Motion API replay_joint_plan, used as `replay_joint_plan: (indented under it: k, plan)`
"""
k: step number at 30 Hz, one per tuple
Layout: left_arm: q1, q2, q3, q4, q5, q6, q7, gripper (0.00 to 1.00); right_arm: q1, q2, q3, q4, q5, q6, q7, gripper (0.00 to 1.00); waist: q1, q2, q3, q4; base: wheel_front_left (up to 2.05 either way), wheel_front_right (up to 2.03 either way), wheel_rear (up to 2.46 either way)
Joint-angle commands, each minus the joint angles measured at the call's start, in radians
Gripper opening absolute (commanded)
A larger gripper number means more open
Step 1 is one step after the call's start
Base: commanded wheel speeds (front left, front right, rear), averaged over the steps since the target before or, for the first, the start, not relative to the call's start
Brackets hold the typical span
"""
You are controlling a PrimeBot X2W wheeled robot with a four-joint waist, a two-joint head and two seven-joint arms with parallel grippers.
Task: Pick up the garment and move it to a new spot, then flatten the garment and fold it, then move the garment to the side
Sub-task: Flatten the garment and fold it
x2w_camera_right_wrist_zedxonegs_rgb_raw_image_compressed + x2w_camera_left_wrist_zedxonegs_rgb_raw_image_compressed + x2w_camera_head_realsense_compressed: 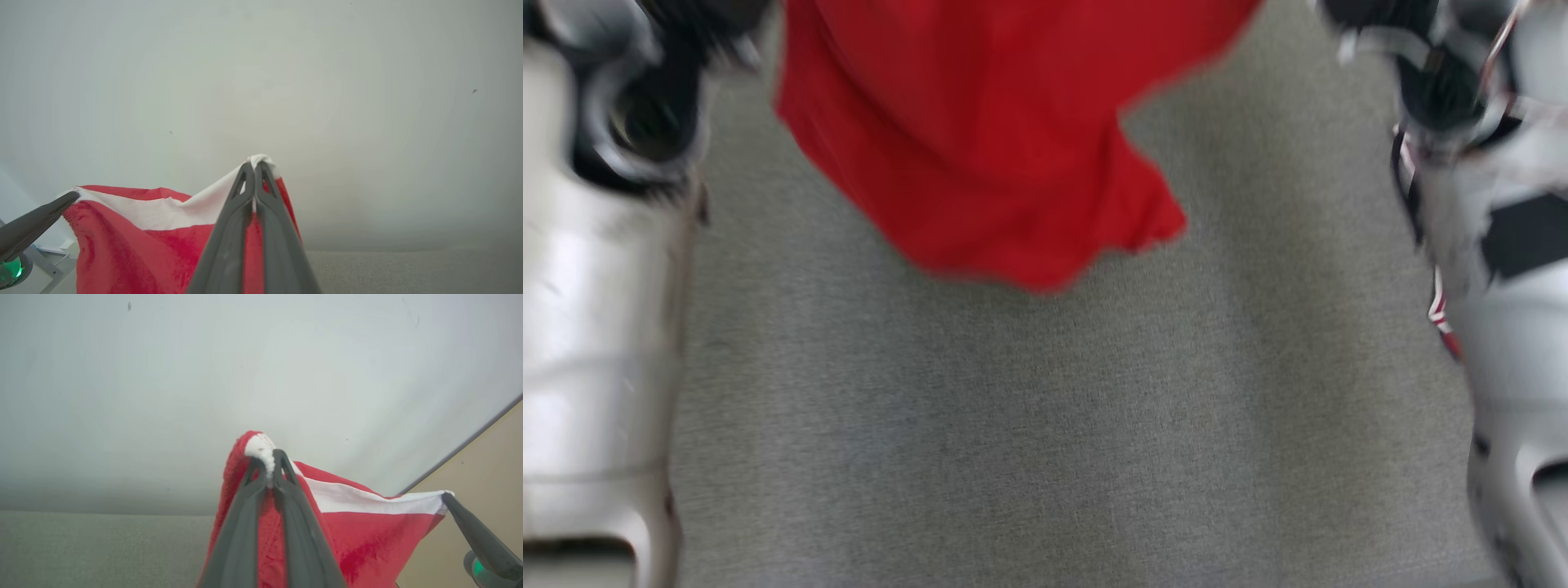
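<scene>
The garment (996,139) is red with a white band along its top edge, and it hangs in the air above the grey cloth surface. My left gripper (269,465) is shut on one corner of the white band (367,500). My right gripper (254,165) is shut on the other corner, and the garment (143,237) sags between the two. In the left wrist view the right gripper's fingers (474,526) show at the far end of the band. The left gripper's fingers (32,226) show at the lower left of the right wrist view. The head view is blurred.
A grey fabric-covered surface (1045,425) spreads below the hanging garment. My pale forearms (596,343) frame it on both sides in the head view. A plain white wall (204,375) stands behind, with a beige panel (490,465) at the right.
</scene>
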Motion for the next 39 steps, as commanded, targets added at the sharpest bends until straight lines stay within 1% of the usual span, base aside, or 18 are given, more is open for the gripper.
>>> replay_joint_plan:
  k: [1,5,9,12,14,15,19,23,26,28,29,31,34,36,37,39]
  plan:
    - [-0.035,0.007,0.011,-0.002,0.008,0.004,-0.016,0.0,-0.04,0.006,-0.004,0.012,-0.005,-0.002,-0.024,0.0,-0.0003,-0.0002,0.121,-0.044,0.0,0.0,0.0]
    - [-0.172,0.004,0.041,0.01,0.016,-0.013,-0.105,0.0,-0.196,0.031,-0.026,0.091,-0.02,-0.002,-0.157,0.0,-0.0003,-0.0002,0.164,-0.048,0.0,0.0,0.0]
    - [-0.286,-0.003,0.082,0.025,0.022,-0.044,-0.232,0.0,-0.324,0.03,-0.047,0.147,-0.04,-0.002,-0.301,0.0,-0.0003,-0.0002,0.191,-0.045,0.0,0.0,0.0]
    - [-0.321,-0.002,0.094,0.048,0.027,-0.083,-0.319,0.0,-0.379,0.022,-0.043,0.185,-0.057,-0.002,-0.402,0.0,-0.0003,-0.0002,0.2,-0.043,0.0,0.0,0.0]
    - [-0.32,0.007,0.085,0.056,0.036,-0.112,-0.366,0.0,-0.398,0.021,-0.033,0.205,-0.05,-0.002,-0.435,0.0,-0.0003,-0.0002,0.202,-0.042,0.0,0.0,0.0]
    - [-0.307,0.005,0.088,0.065,0.026,-0.12,-0.384,0.0,-0.402,0.016,-0.027,0.21,-0.052,-0.002,-0.448,0.0,-0.0003,-0.0002,0.203,-0.041,0.0,0.0,0.0]
    - [-0.234,0.013,0.056,0.095,0.009,-0.145,-0.419,0.0,-0.347,0.001,0.052,0.25,-0.068,-0.002,-0.462,0.0,-0.0003,-0.0002,0.2,-0.035,0.0,0.0,0.0]
    - [-0.126,0.022,0.028,0.113,-0.018,-0.152,-0.449,0.0,-0.268,-0.021,0.146,0.274,-0.033,-0.002,-0.459,0.0,-0.0003,-0.0002,0.177,-0.031,0.0,0.0,0.0]
    - [-0.028,0.027,-0.024,0.069,-0.047,-0.151,-0.473,0.0,-0.193,-0.057,0.21,0.254,0.014,-0.002,-0.454,0.0,-0.0003,-0.0002,0.152,-0.026,0.0,0.0,0.0]
    - [0.054,0.042,-0.069,0.028,-0.069,-0.149,-0.487,0.0,-0.135,-0.084,0.247,0.212,0.062,-0.002,-0.454,0.0,-0.0003,-0.0002,0.125,-0.022,0.0,0.0,0.0]
    - [0.054,0.042,-0.069,0.028,-0.069,-0.149,-0.487,0.0,-0.135,-0.084,0.247,0.212,0.062,-0.002,-0.454,0.0,-0.0003,-0.0002,0.125,-0.022,0.0,0.0,0.0]
    - [0.128,0.057,-0.093,-0.01,-0.089,-0.149,-0.498,0.0,-0.079,-0.126,0.283,0.161,0.108,-0.002,-0.45,0.0,-0.0003,-0.0002,0.095,-0.021,0.0,0.0,0.0]
    - [0.243,0.059,-0.118,-0.07,-0.117,-0.15,-0.503,0.0,0.032,-0.196,0.334,0.091,0.171,-0.002,-0.423,0.0,-0.0003,-0.0002,0.037,-0.015,0.0,0.0,0.0]
    - [0.324,0.055,-0.103,-0.106,-0.132,-0.15,-0.505,0.0,0.108,-0.239,0.37,0.04,0.207,-0.002,-0.389,0.0,-0.0003,-0.0002,-0.001,-0.014,0.0,0.0,0.0]
    - [0.367,0.054,-0.102,-0.115,-0.129,-0.15,-0.505,0.0,0.148,-0.26,0.385,0.01,0.228,-0.002,-0.369,0.0,-0.0003,-0.0002,-0.019,-0.013,0.0,0.0,0.0]
    - [0.447,0.073,-0.14,-0.115,-0.094,-0.15,-0.504,0.0,0.229,-0.321,0.413,-0.022,0.226,-0.002,-0.333,0.0,-0.0003,-0.0002,-0.057,-0.011,0.0,0.0,0.0]
